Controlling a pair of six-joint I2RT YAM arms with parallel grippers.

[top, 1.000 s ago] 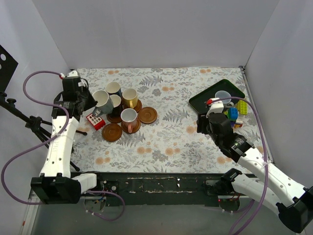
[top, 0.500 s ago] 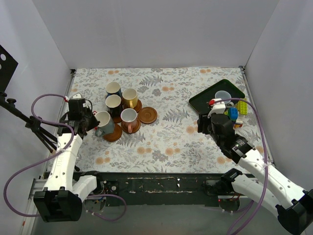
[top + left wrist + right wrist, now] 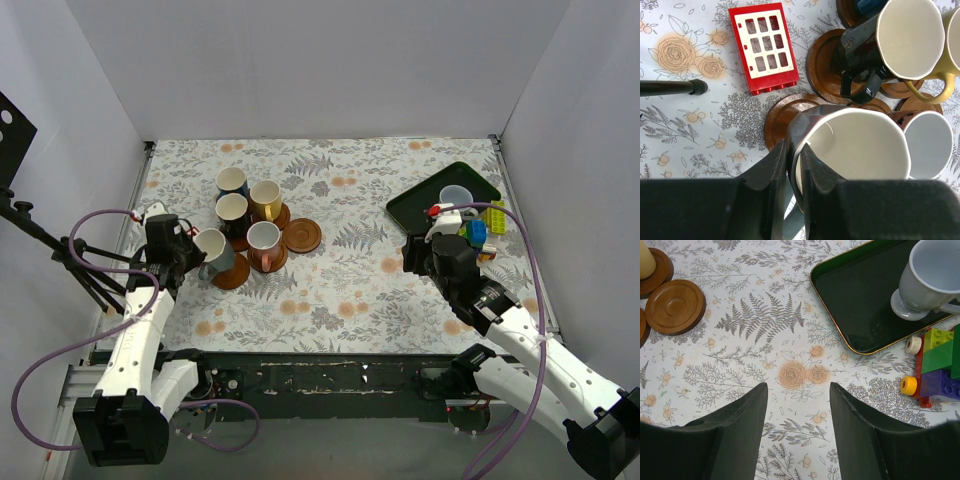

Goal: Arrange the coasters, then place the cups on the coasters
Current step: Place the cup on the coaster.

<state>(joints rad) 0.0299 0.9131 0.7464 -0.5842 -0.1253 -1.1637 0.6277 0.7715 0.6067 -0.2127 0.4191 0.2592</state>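
Observation:
My left gripper (image 3: 794, 155) is shut on the rim of a grey-blue cup (image 3: 855, 145), one finger inside and one outside. The cup (image 3: 213, 250) hangs tilted just above a brown coaster (image 3: 782, 117) at the near left of the group (image 3: 232, 272). Behind it stand a dark cup (image 3: 905, 37), a yellow cup (image 3: 265, 198), a pink cup (image 3: 264, 240) and a dark blue cup (image 3: 232, 182), each on a coaster. One coaster (image 3: 302, 235) lies bare. My right gripper (image 3: 799, 395) hovers open over the cloth, holding nothing.
A red window block (image 3: 765, 47) lies left of the coasters. A black rod (image 3: 670, 87) reaches in from the left. A dark green tray (image 3: 860, 305) at the right holds a pale cup (image 3: 932, 277), with toy blocks (image 3: 940, 365) beside it.
My left arm has carried the grey-blue cup back from beside the other cups toward the near-left coaster and lowered it. The right arm has stayed still.

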